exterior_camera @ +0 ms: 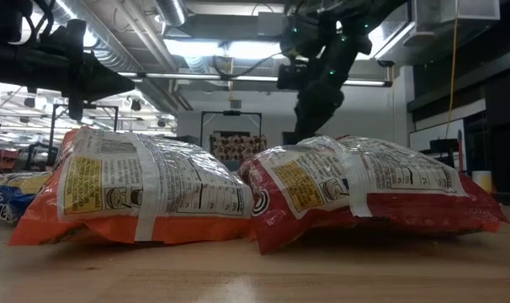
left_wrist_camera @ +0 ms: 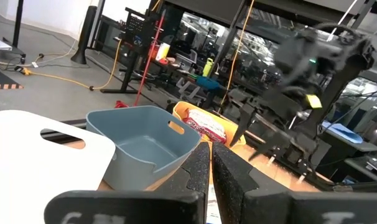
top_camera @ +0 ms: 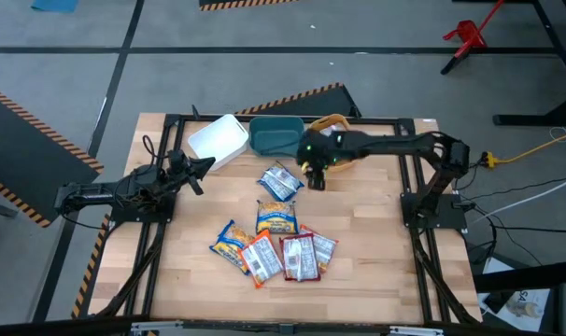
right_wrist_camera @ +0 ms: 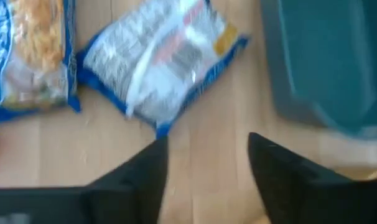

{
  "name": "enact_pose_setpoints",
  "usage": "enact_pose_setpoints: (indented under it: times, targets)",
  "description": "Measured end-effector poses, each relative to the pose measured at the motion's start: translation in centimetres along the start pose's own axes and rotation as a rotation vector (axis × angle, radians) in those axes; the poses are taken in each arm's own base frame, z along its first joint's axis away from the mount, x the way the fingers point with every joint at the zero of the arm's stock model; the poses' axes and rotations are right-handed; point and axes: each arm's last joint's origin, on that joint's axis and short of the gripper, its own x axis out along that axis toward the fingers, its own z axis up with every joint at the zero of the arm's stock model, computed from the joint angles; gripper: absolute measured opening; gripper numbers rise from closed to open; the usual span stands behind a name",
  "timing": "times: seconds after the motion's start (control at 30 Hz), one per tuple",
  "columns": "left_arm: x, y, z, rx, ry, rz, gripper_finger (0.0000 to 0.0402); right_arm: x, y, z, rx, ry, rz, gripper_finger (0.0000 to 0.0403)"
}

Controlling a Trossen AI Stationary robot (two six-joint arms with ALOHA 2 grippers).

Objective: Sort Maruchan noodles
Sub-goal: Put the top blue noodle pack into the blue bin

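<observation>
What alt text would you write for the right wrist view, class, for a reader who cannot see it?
The right gripper, its two dark fingers apart and empty, hangs over bare wooden table just short of a blue-and-white plastic noodle packet. A second blue packet lies beside it, and a teal plastic bin sits at the other side.

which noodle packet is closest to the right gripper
The blue-edged packet lying highest on the table, just left of the right gripper and below the teal bin. The other packets lie lower, toward the table's middle and front.
</observation>
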Motion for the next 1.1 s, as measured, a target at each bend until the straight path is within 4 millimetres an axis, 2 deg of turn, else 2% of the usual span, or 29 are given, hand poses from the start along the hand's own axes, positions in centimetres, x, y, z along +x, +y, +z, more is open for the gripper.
enact_pose_setpoints:
  times: [0.17, 0.3, 0.53, 0.7, 0.8, 0.87, 0.97, 1.1]
  targets:
    - [0.0, 0.0, 0.0, 0.000, 0.000, 0.000, 0.0012, 1.0, 1.7, 0.7, -0.026, -0.086, -0.013, 0.0313]
    - [0.0, -0.1, 0.0, -0.004, 0.009, -0.017, 0.0012, 2.6, 1.8, 0.4, 0.039, -0.053, -0.004, 0.0364]
    - [0.0, -0.1, -0.1, -0.022, 0.017, -0.034, 0.0012, 6.1, 1.9, -0.2, 0.041, -0.007, 0.014, 0.0380]
    - [0.0, -0.1, -0.1, -0.027, 0.017, -0.034, 0.0012, 7.5, 2.1, -0.5, 0.035, 0.012, 0.037, 0.0381]
    - [0.0, -0.1, -0.1, -0.026, 0.016, -0.033, 0.0012, 7.9, 2.0, -0.5, 0.038, 0.011, 0.026, 0.0370]
    - [0.0, -0.1, -0.1, -0.026, 0.015, -0.029, 0.0012, 8.0, 2.0, -0.6, 0.039, 0.015, 0.019, 0.0347]
    - [0.0, -0.1, -0.1, -0.026, 0.014, -0.028, 0.0012, 8.3, 2.1, -0.8, 0.042, 0.031, 0.021, 0.0292]
    - [0.0, -0.1, 0.0, -0.026, 0.014, -0.028, 0.0012, 8.7, 2.1, -1.0, 0.044, 0.046, 0.024, 0.0194]
